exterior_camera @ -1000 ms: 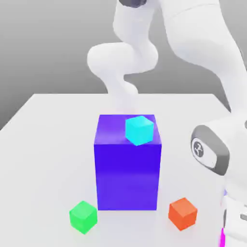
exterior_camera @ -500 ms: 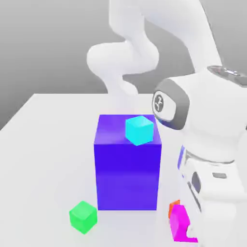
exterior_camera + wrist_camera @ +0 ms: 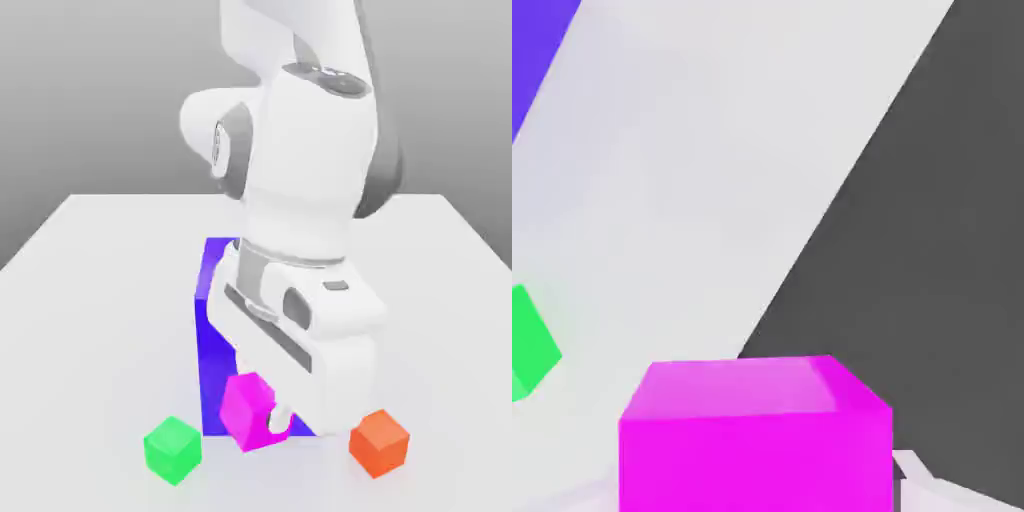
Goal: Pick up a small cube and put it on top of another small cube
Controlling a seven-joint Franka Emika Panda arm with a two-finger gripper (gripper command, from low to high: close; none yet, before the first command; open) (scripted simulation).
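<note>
1. Between the green cube [image 3: 173,450] and the orange cube [image 3: 379,443] in the exterior view, the magenta cube [image 3: 250,411] is clamped in my end effector [image 3: 262,397], in front of the blue block [image 3: 218,370].
2. Against the white worktop [image 3: 80,330], the green cube, my target, sits low toward the exterior view's left; the magenta one looks tilted there.
3. I judge the step in hand to be carrying: keep enough height to clear the green cube, travel smoothly, and avoid brushing the block.
4. Once above the target, I should level the load, match its faces to the green ones, lower slowly until they meet, then release and rise straight.
</note>
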